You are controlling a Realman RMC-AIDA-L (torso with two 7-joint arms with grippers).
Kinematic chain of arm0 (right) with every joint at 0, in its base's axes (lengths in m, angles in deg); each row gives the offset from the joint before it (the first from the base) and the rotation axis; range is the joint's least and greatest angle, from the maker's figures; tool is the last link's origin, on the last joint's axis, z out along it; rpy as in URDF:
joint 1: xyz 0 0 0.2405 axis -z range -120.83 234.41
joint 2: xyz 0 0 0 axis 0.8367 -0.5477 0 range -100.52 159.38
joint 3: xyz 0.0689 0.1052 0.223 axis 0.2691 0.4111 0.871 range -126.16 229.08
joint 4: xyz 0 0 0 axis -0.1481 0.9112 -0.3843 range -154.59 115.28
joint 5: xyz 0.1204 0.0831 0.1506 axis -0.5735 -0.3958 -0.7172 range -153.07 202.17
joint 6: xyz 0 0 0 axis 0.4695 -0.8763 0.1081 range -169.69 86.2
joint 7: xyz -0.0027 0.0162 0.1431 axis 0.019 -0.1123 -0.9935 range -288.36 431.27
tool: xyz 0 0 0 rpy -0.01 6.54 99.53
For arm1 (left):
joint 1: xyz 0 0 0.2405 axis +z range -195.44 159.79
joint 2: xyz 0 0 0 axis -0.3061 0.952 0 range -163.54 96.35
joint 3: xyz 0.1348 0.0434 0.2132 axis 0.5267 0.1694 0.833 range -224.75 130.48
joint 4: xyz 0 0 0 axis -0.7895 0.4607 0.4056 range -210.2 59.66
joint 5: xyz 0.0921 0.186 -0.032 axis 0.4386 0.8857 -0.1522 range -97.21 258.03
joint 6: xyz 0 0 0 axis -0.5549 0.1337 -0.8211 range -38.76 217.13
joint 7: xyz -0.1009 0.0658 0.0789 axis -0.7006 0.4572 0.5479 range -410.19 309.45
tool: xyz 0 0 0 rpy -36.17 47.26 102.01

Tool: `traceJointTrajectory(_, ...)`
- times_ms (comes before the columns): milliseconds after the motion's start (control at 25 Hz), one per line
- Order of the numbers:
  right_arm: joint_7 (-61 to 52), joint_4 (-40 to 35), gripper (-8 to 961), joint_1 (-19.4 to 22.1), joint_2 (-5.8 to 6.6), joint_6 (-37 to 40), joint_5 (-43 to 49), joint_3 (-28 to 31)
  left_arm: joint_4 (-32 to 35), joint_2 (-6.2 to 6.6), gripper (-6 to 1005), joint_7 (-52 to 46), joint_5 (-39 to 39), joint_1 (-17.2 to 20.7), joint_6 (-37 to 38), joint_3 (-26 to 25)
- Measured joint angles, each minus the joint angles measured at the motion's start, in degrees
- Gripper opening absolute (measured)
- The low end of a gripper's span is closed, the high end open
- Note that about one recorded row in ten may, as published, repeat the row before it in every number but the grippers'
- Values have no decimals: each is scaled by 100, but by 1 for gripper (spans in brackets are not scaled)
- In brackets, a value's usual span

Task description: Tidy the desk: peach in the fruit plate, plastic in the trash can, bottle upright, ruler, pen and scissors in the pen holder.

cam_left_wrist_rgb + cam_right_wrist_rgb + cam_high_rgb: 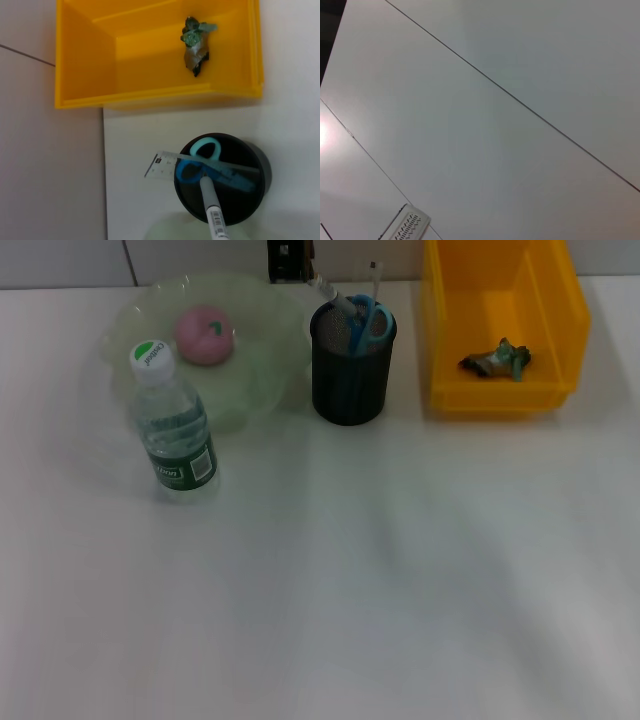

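— Where is each thing now?
— The pink peach lies in the pale green fruit plate. The clear bottle, with its green and white cap, stands upright just in front of the plate.

— And the small things?
— The blue scissors and the clear ruler lean in the black pen holder; the left gripper holds the pen over it. The crumpled plastic lies inside the yellow trash can.
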Motion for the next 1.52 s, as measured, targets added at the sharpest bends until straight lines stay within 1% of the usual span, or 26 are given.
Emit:
traceJointTrajectory(240, 39, 15, 598, 17, -1, 1, 60, 0, -59, -1, 135, -12, 4, 19, -81, 95)
traceJointTrajectory(280, 41, 15, 598, 23, -2, 1, 61, 0, -81, -2, 134, -26, 5, 19, -85, 163)
traceJointTrajectory(320, 43, 15, 598, 27, -3, 1, 61, 0, -143, -3, 134, -78, 6, 19, -105, 379)
traceJointTrajectory(640, 47, 15, 598, 28, -10, -36, 61, 0, -184, -11, 134, -100, 7, 32, -125, 465)
traceJointTrajectory(1040, 73, 92, 598, 27, -10, -127, 61, 13, -288, -26, 135, -398, 7, 78, -477, 691)
traceJointTrajectory(1280, 74, 92, 598, 27, -10, -152, 59, 16, -226, -26, 204, -523, 6, 151, -571, 865)
traceJointTrajectory(1360, 74, 92, 598, 27, -10, -156, 59, 5, -191, -26, 436, -526, 6, 168, -581, 867)
traceJointTrajectory(1440, 74, 92, 598, 23, -9, -158, 59, 2, -53, -26, 515, -534, 3, 237, -594, 853)
traceJointTrajectory(1480, 74, 92, 598, 20, -5, -159, 59, 2, 135, -28, 555, -541, -5, 326, -596, 818)
traceJointTrajectory(1520, 74, 92, 598, 16, -2, -159, 59, 1, 135, -28, 594, -541, -5, 326, -596, 818)
